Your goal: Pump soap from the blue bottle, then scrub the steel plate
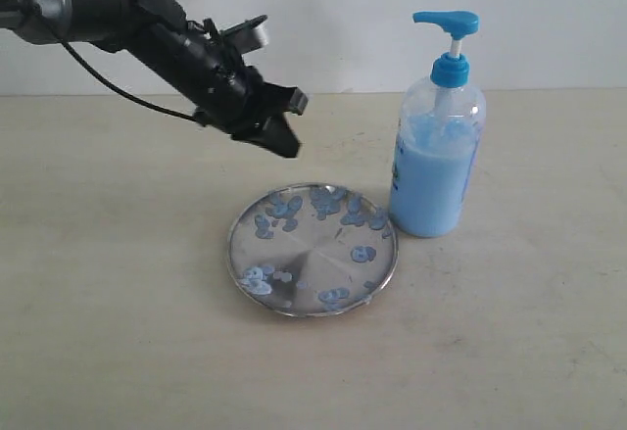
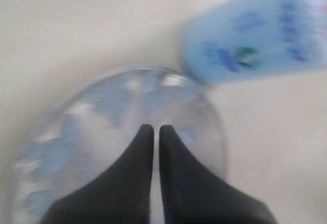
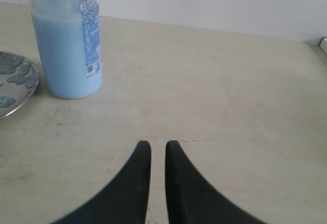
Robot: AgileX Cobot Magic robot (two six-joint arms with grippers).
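The steel plate [image 1: 312,257] lies on the table, speckled with pale blue soap blobs [image 1: 279,209]. Just right of it the blue bottle [image 1: 437,170] stands upright, its pump head turned left. My left gripper [image 1: 287,142] hangs in the air above the plate's far left rim, shut with nothing in it. The blurred left wrist view has that gripper [image 2: 156,128] over the plate [image 2: 97,114], the bottle [image 2: 255,45] beyond. My right gripper [image 3: 158,143] is shut and empty over bare table, well away from the bottle [image 3: 68,45] and the plate's edge [image 3: 18,81]; the exterior view does not show it.
The beige table [image 1: 118,332] runs back to a white wall [image 1: 333,19]. A black cable [image 1: 108,85] trails under the left arm. At the far right of the right wrist view the table's corner [image 3: 319,45] shows.
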